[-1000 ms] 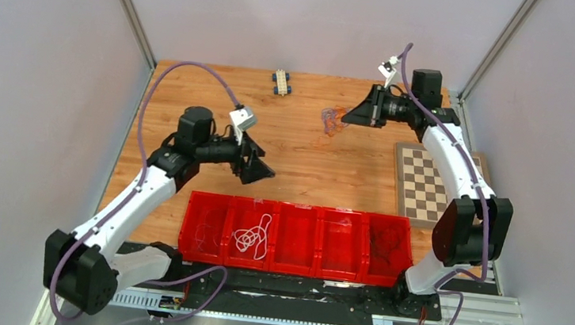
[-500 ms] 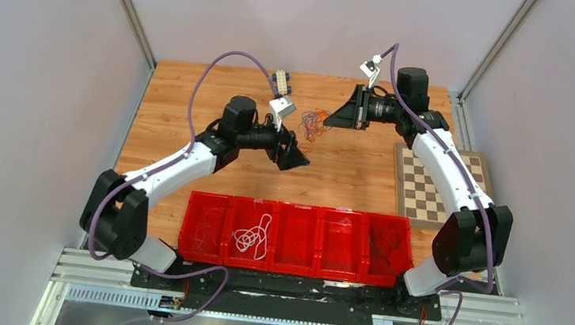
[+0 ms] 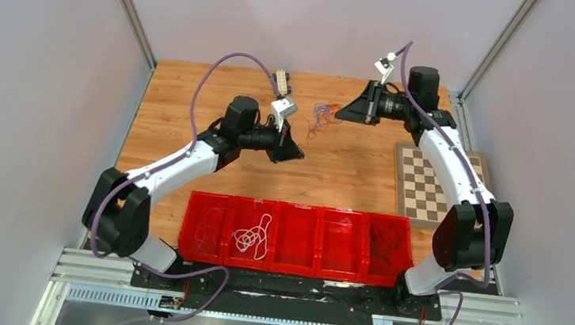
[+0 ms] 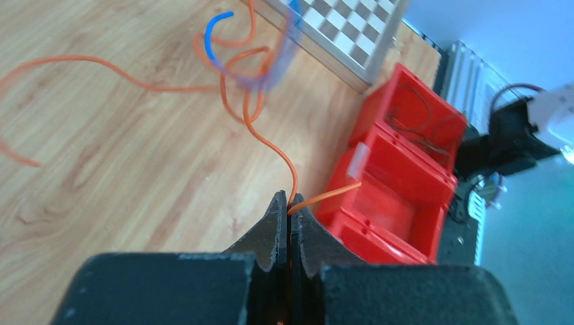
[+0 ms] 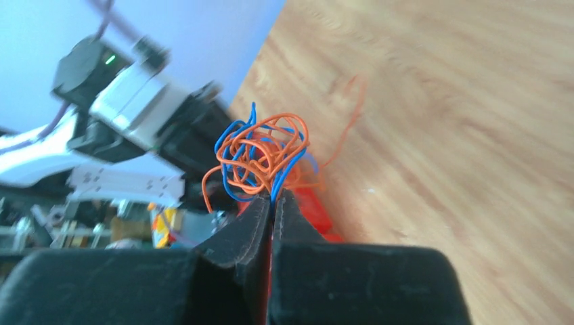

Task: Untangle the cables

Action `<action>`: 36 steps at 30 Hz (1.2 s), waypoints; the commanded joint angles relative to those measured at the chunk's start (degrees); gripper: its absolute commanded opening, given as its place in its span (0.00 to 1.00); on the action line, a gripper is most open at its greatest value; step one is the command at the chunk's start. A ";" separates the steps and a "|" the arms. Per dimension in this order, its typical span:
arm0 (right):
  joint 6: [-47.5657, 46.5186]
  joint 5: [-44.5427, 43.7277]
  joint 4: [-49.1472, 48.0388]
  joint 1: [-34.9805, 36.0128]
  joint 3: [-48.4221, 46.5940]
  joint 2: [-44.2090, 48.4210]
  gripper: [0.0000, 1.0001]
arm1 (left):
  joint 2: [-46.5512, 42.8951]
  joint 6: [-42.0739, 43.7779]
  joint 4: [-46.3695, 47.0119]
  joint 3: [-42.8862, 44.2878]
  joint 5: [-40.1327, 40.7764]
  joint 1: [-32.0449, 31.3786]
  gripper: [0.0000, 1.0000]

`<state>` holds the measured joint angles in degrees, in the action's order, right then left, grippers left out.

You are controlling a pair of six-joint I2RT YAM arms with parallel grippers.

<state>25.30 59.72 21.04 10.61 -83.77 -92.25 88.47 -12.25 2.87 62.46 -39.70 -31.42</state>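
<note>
The cables [image 3: 322,116] form a small orange and blue tangle hanging above the table's far middle, between my two grippers. My right gripper [image 3: 338,114] holds the tangle from the right. In the right wrist view the right gripper [image 5: 272,198] is shut on blue and orange strands at the foot of the tangle [image 5: 264,152]. My left gripper [image 3: 301,155] sits just left and nearer. In the left wrist view the left gripper [image 4: 290,203] is shut on one orange cable [image 4: 271,145] that runs up to the blurred knot [image 4: 260,64].
A red tray [image 3: 296,208] of several compartments lies along the near edge; one holds a white cable [image 3: 252,235], the rightmost a dark cable [image 3: 388,244]. A chessboard [image 3: 429,184] lies at the right. A small toy block [image 3: 281,81] rests at the far edge.
My left arm swung from the left over to the tangle, and its open gripper shut on an orange strand. My right gripper carried the tangle left, then drew back right a little.
</note>
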 commanded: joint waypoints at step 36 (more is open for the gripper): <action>-12.12 -14.72 -2.21 -31.23 -2.01 -2.16 0.00 | -27.80 50.73 -57.15 -15.31 -8.17 57.86 0.00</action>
<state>15.05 46.39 20.69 -18.33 -83.29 -94.28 58.70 31.90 -50.52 46.22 -48.90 20.69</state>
